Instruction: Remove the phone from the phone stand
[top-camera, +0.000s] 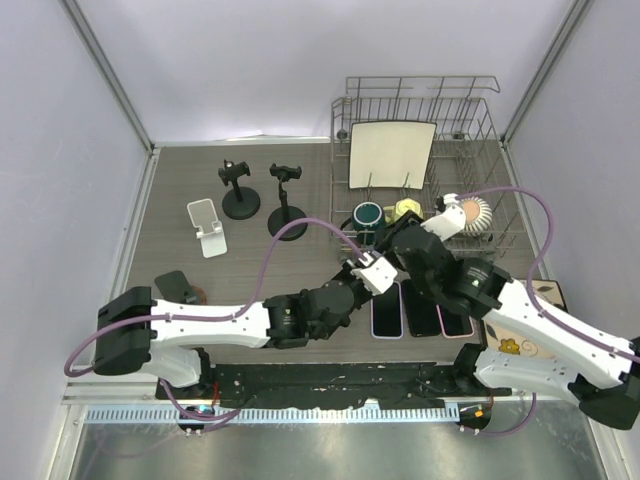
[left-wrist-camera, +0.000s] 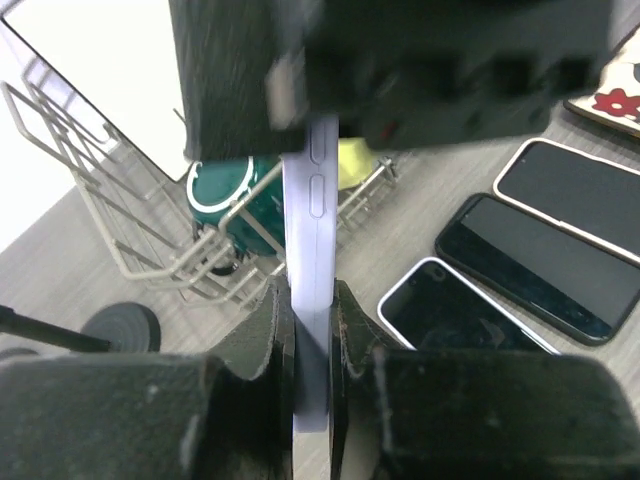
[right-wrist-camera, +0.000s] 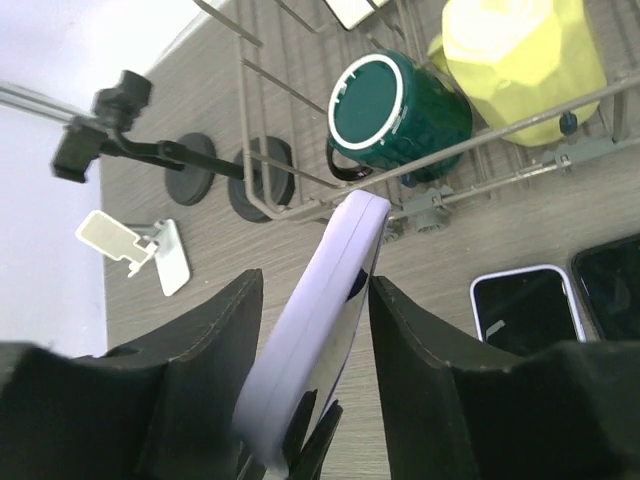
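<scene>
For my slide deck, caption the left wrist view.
Left end effector pinches a lavender phone edge-on, three phones lying flat beside it.

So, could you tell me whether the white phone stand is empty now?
Empty: the white phone stand holds nothing; only the left pincer grips the lavender phone.

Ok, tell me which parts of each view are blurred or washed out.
Left wrist: the right gripper at the top is blurred, while the lavender phone and left gripper stay sharper. Right wrist: near fingers soft, left background overexposed. Top external: evenly lit, sharp.

Smooth matt lilac phone (left-wrist-camera: 312, 300), glossy dark-screened phones (left-wrist-camera: 520, 265), bare wire rack (top-camera: 420, 160), matt wood-grain table (top-camera: 180, 180).
</scene>
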